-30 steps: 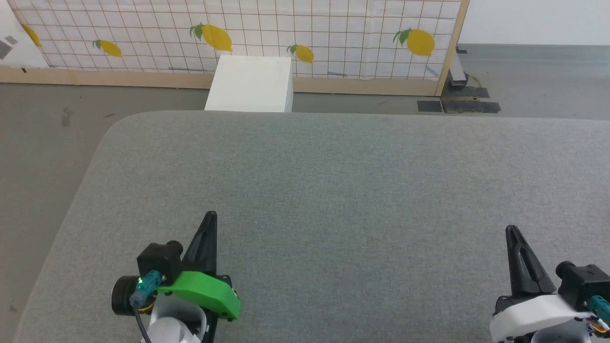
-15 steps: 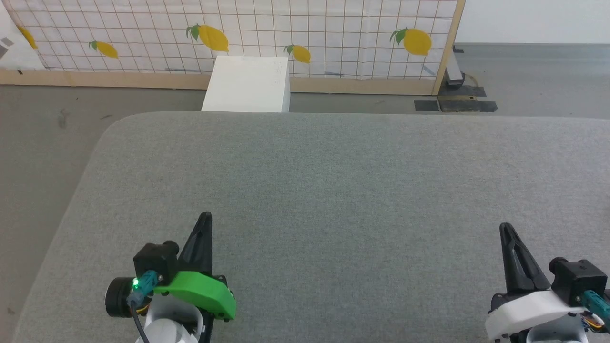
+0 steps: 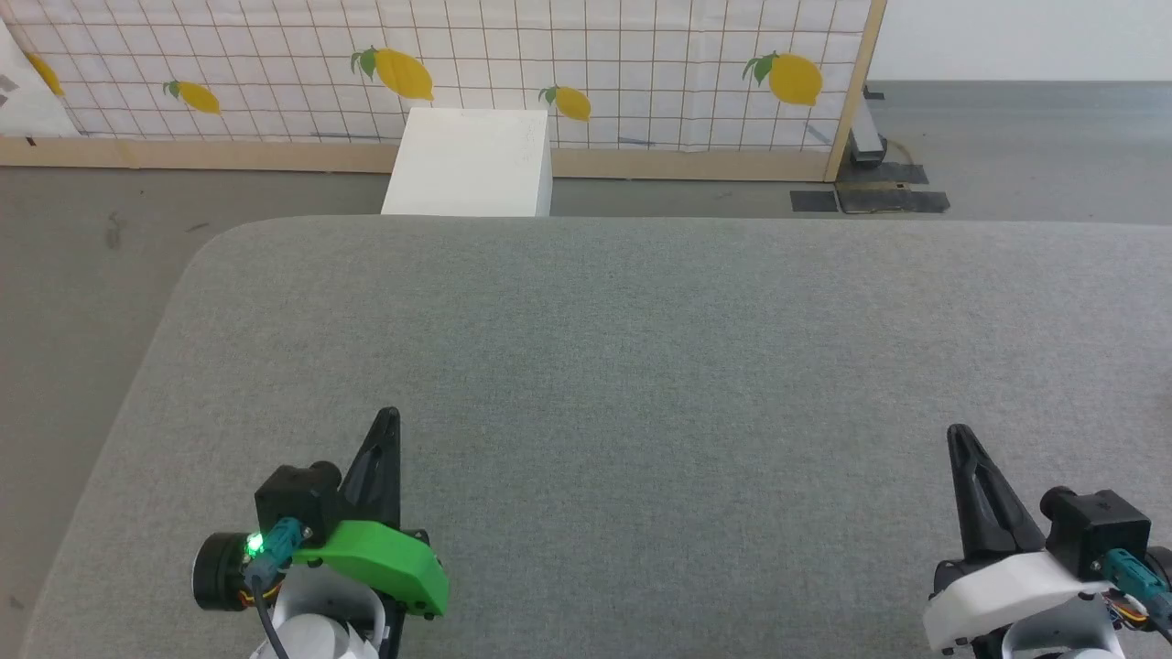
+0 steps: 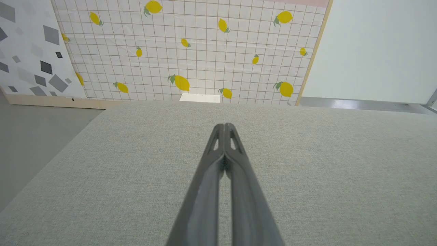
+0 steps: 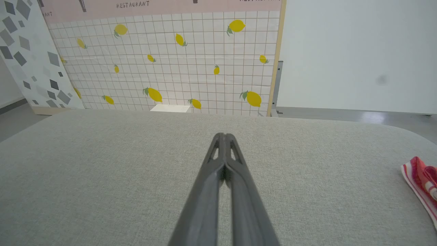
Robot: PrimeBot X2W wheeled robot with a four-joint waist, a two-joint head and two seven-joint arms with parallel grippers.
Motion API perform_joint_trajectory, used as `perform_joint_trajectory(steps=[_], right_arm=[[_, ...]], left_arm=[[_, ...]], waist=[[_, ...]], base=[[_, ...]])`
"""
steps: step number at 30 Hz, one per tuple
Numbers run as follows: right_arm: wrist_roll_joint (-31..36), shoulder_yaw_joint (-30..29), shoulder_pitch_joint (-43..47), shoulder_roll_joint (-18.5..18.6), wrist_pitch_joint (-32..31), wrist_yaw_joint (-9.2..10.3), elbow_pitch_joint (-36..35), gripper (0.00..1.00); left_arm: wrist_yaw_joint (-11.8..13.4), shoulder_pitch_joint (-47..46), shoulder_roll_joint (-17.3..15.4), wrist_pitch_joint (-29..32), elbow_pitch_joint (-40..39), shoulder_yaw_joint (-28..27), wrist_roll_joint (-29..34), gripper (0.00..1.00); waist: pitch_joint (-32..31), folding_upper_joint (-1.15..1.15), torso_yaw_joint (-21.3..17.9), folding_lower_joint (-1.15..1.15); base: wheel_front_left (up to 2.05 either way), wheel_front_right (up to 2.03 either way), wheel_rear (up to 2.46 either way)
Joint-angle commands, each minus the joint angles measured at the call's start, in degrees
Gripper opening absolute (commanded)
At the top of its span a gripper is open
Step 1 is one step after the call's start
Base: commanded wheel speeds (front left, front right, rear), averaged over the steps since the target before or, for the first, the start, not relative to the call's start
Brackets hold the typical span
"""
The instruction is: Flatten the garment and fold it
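Grey woven fabric covered the table [image 3: 641,348], and at its near end the left gripper [image 3: 391,418] had its fingers pressed together, empty; the right gripper [image 3: 955,433], same story, closed on nothing. Well off to that gripper's right, the garment [image 5: 421,184] lay on the table, just a red striped corner showing. Beyond stood a white box [image 3: 467,165], then the lemon-print panel [image 3: 641,64].

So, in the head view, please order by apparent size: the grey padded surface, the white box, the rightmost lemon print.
1. grey padded surface
2. white box
3. rightmost lemon print
The box and lemon lie farther off, so true sizes are unsure.
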State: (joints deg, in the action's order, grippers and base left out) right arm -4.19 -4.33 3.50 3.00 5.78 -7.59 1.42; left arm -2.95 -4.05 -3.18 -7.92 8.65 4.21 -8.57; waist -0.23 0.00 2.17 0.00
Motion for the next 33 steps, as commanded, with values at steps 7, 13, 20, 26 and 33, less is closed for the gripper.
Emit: perform_joint_trajectory(steps=[7,13,20,26,33], right_arm=[[0.8,0.6,-1.2,-0.1,-0.8,0.05,-0.4,0.0],[1.1,1.0,-1.5,-0.1,-1.3,0.06,-0.5,0.0],[1.5,1.4,-1.7,-0.1,-1.9,0.06,-0.6,0.0],[1.9,1.8,-2.0,-0.1,-2.4,0.07,-0.7,0.0],[2.3,2.2,-2.2,-0.1,-3.0,0.07,-0.9,0.0]], left_arm=[[0.6,1.3,0.2,0.9,-1.3,-0.7,1.4,0.0],[0.8,1.6,0.2,1.6,-2.0,-1.1,2.1,0.0],[1.1,1.9,0.2,2.5,-2.9,-1.5,3.0,0.0],[1.3,2.2,0.2,3.2,-3.6,-1.8,3.7,0.0],[1.6,2.5,0.2,4.0,-4.5,-2.2,4.5,0.0]], waist=[[0.0,0.0,-0.2,0.0],[0.0,0.0,-0.4,0.0],[0.1,0.0,-0.7,0.0],[0.1,0.0,-0.9,0.0],[0.1,0.0,-1.1,0.0]], base=[[0.0,0.0,0.0],[0.0,0.0,0.0],[0.0,0.0,0.0],[0.0,0.0,0.0],[0.0,0.0,0.0]])
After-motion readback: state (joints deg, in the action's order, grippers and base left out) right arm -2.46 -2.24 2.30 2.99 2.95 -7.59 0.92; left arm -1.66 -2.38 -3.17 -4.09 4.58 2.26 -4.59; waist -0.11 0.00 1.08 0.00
